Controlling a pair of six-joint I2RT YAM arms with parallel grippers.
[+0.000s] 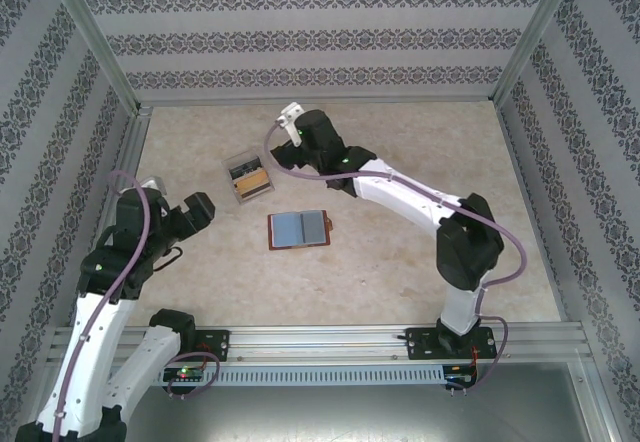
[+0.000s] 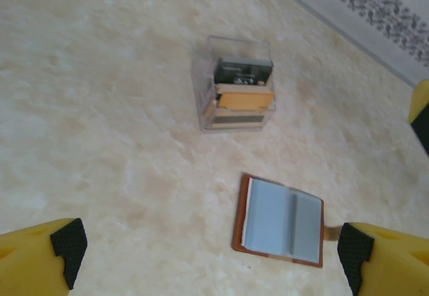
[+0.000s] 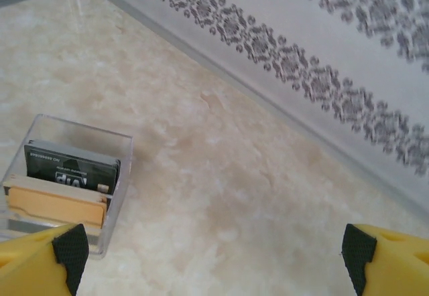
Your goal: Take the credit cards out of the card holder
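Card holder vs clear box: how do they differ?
The card holder lies flat and open; the box stands taller, with upright walls. The card holder is brown with blue-grey inner panels; the box is clear, with black and tan cards on edge inside. In the top view the box sits behind and left of the card holder. Both rest on the table, apart.
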